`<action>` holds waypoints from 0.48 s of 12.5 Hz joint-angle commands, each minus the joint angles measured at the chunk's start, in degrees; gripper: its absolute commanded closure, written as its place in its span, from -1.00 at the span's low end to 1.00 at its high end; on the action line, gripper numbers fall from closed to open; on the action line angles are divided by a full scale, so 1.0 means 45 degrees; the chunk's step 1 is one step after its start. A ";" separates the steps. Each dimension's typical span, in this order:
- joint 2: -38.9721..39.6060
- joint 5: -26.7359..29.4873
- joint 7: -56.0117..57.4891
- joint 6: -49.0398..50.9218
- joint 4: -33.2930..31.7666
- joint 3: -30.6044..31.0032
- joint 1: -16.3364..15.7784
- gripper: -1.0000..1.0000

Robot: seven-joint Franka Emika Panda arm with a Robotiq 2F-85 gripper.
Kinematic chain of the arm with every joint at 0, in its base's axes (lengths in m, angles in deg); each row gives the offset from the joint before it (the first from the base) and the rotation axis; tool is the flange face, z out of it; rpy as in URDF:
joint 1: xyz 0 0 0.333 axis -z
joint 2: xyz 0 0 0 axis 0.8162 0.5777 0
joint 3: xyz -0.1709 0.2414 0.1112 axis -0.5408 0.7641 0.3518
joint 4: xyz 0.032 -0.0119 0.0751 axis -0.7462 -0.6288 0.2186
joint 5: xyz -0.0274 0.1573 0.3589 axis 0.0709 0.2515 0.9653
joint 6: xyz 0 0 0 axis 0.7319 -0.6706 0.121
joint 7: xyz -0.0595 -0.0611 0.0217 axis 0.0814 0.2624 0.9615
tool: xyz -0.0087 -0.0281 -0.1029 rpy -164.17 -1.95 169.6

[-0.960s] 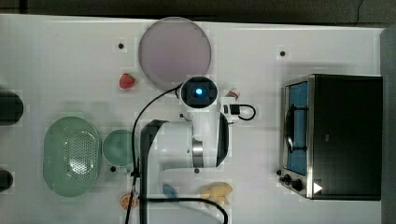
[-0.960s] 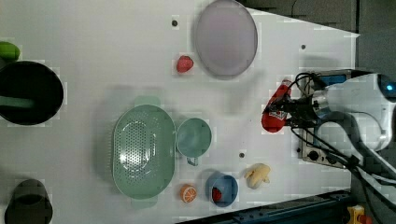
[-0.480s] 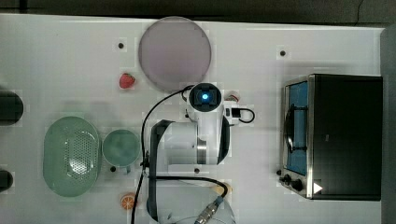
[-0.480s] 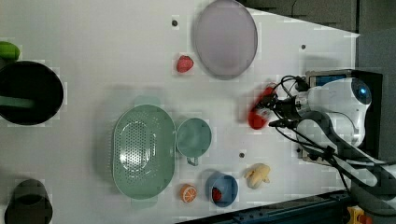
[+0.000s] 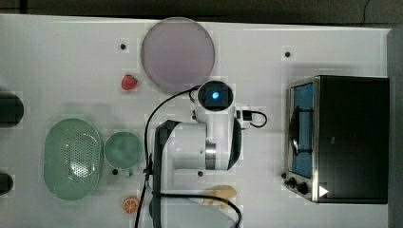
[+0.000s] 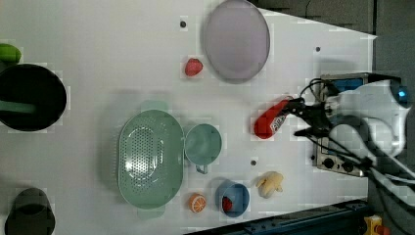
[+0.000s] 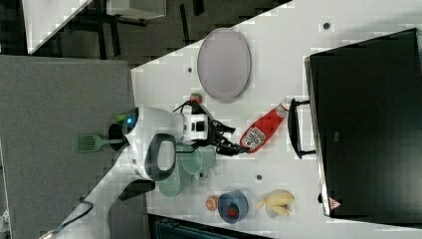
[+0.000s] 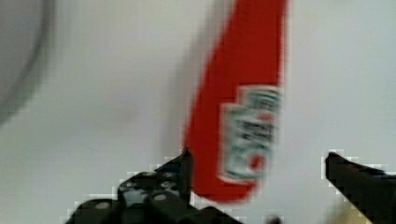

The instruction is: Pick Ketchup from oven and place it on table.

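Observation:
The red Ketchup (image 6: 270, 121) bottle lies on its side on the white table (image 6: 98, 44), its label facing up in the right view (image 7: 259, 132) and the wrist view (image 8: 243, 107). My gripper (image 6: 300, 117) is open just behind the bottle's base. Its black fingers (image 8: 180, 170) stand on either side of the base without pressing on it, as the right view (image 7: 230, 139) also suggests. In the top view the arm (image 5: 209, 142) covers the bottle. The oven (image 5: 351, 137) stands at the top view's right with its glass door shut.
A grey plate (image 5: 178, 54) and a strawberry (image 5: 129, 82) lie at the back. A green colander (image 5: 72, 158), green cup (image 5: 123, 150), orange slice (image 5: 129, 204), banana (image 5: 221, 194) and blue bowl (image 6: 233, 198) fill the front. A black pot (image 6: 29, 96) sits at the left view's left.
The bottle travelled toward the left view's left in the gripper and came down onto the table. The jaws then opened wide and let it go.

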 commanded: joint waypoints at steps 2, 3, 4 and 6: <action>-0.2731 0.0004 -0.0384 0.2230 0.2763 -0.0230 0.0166 -1.00; -0.3103 -0.0014 -0.0384 0.2741 0.3473 -0.0232 0.0167 -1.00; -0.3362 -0.0017 -0.0384 0.3257 0.4163 -0.0230 0.0158 -1.00; -0.3463 -0.0017 -0.0387 0.4315 0.5530 -0.0207 0.0145 -1.00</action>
